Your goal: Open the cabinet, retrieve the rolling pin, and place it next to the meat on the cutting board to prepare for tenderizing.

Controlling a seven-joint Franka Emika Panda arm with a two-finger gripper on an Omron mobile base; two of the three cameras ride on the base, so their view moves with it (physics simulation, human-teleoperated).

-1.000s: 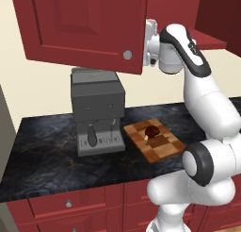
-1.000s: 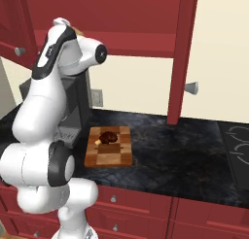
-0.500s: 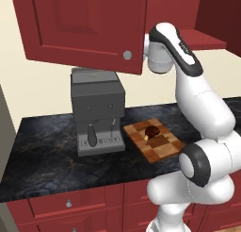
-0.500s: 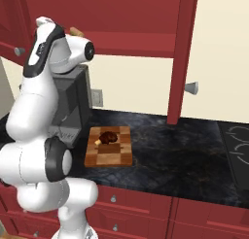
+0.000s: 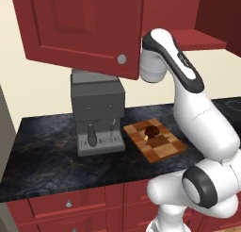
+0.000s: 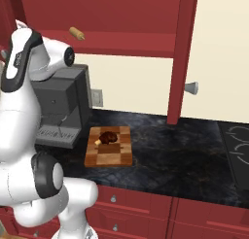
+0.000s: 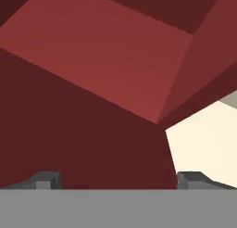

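Red cabinet (image 6: 97, 14) doors open, rolling pin (image 6: 77, 33) on its shelf.
My gripper (image 7: 119, 180) gapes wide, empty; meat (image 6: 108, 136) sits at the cutting board's (image 6: 109, 153) twelve o'clock end.

A grey coffee machine (image 5: 97, 111) stands on the dark counter (image 5: 56, 155), below the pincer, above red drawers (image 6: 146, 218).

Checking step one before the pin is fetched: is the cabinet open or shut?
Open: the cabinet doors are swung out, and the rolling pin lies on its shelf.
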